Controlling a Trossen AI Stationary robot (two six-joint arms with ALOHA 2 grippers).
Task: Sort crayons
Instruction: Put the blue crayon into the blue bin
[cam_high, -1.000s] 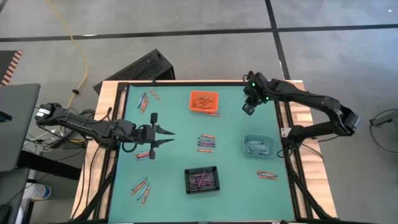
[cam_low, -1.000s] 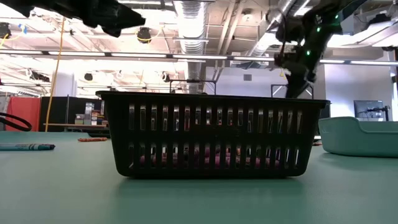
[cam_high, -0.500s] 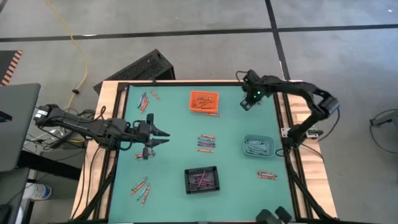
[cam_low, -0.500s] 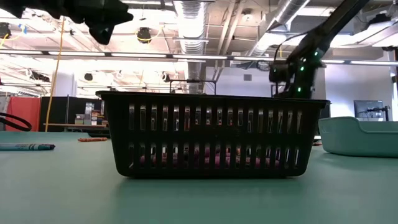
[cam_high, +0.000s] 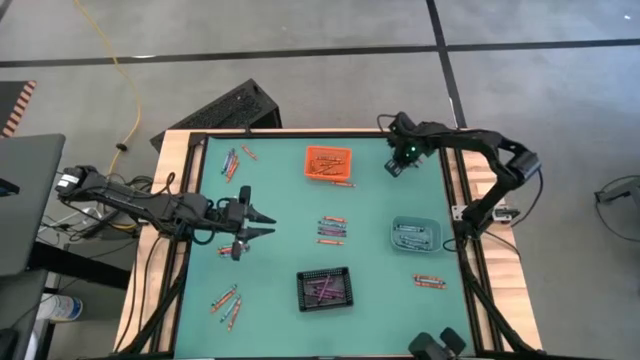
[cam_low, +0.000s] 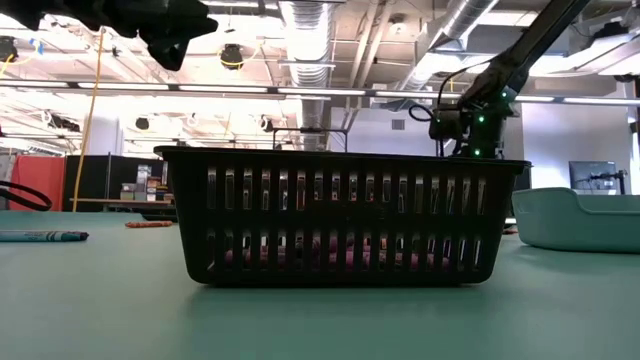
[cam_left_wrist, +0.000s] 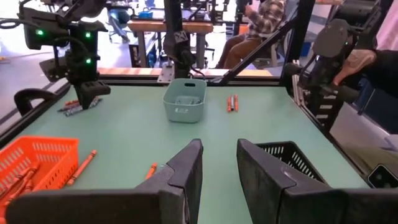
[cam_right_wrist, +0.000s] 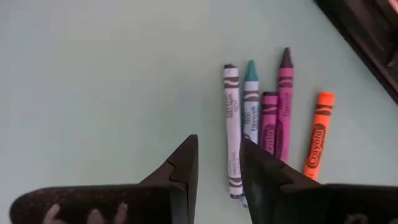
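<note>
Your low view is mostly blocked by the black bin, so crayons behind it stay hidden, and your right end effector has its fingertips hidden too. Since a second ago it has come down toward the desk; its fingers stand slightly apart, empty, above five crayons. Your left end effector hangs part open, empty, with three bins beyond it.
</note>
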